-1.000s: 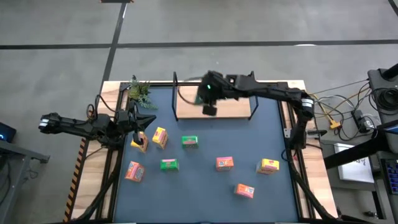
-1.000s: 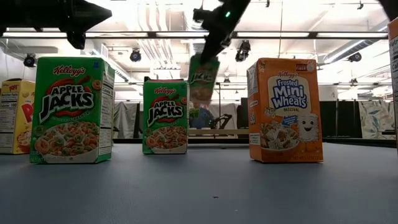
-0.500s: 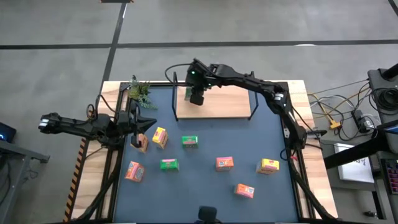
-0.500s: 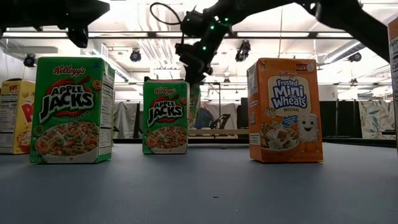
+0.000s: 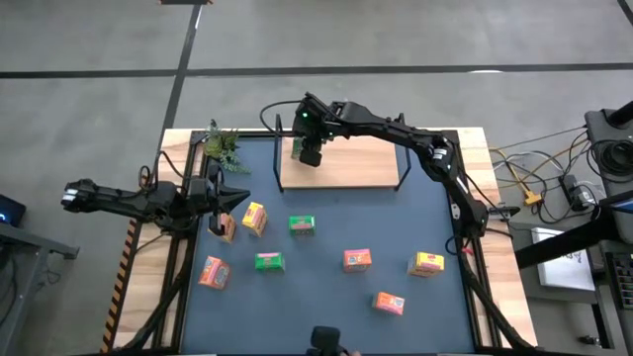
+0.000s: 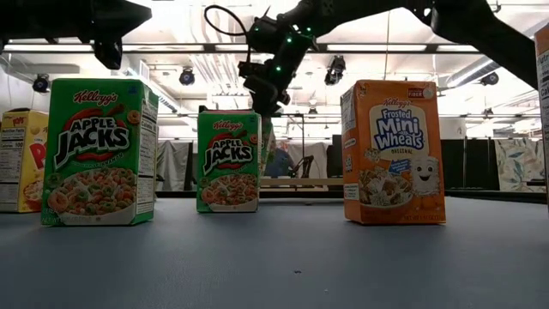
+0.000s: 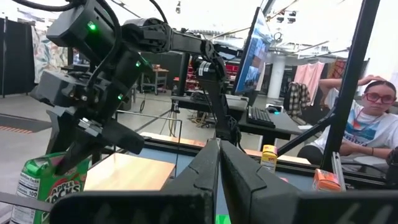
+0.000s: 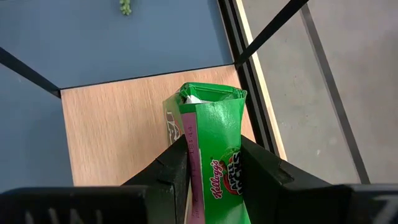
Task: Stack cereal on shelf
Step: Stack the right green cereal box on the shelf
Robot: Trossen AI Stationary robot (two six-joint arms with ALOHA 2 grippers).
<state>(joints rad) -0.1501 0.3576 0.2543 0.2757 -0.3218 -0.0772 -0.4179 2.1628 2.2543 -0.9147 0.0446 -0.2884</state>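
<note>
My right gripper point(image 5: 309, 150) reaches over the far-left corner of the light-wood shelf point(image 5: 356, 170) and is shut on a green cereal box point(image 8: 211, 124). In the low view this box point(image 6: 268, 146) shows partly behind another green box point(image 6: 227, 161). Several more boxes stand upright on the blue mat: green point(image 5: 302, 225), yellow-orange point(image 5: 254, 218), pink-red point(image 5: 357, 259). My left gripper point(image 5: 240, 194) hovers shut above the mat's left side and touches nothing; its fingers point(image 7: 219, 158) show pressed together. My right gripper pinches the green box between its two fingers point(image 8: 177, 165), one on each broad face, with a narrow printed side point(image 8: 217, 155) showing between them. The fingers come slanting down from above. The box point(image 7: 43, 186) stands roughly upright over the shelf's corner; whether its bottom rests on the board cannot be told.
Thin black posts point(image 5: 278, 133) point(image 5: 406, 170) stand at the shelf's ends. A green plastic plant point(image 5: 223, 146) sits at the mat's far-left corner. The shelf board to the right of the held box is bare wood. A person point(image 7: 373, 118) sits beyond the table.
My right gripper has carried the green box from above the shelf's middle toward the table's left and far edge and down, to the shelf's far-left corner. The box hung high and tilted before; now it is low and roughly upright. In the last half second it has barely moved.
</note>
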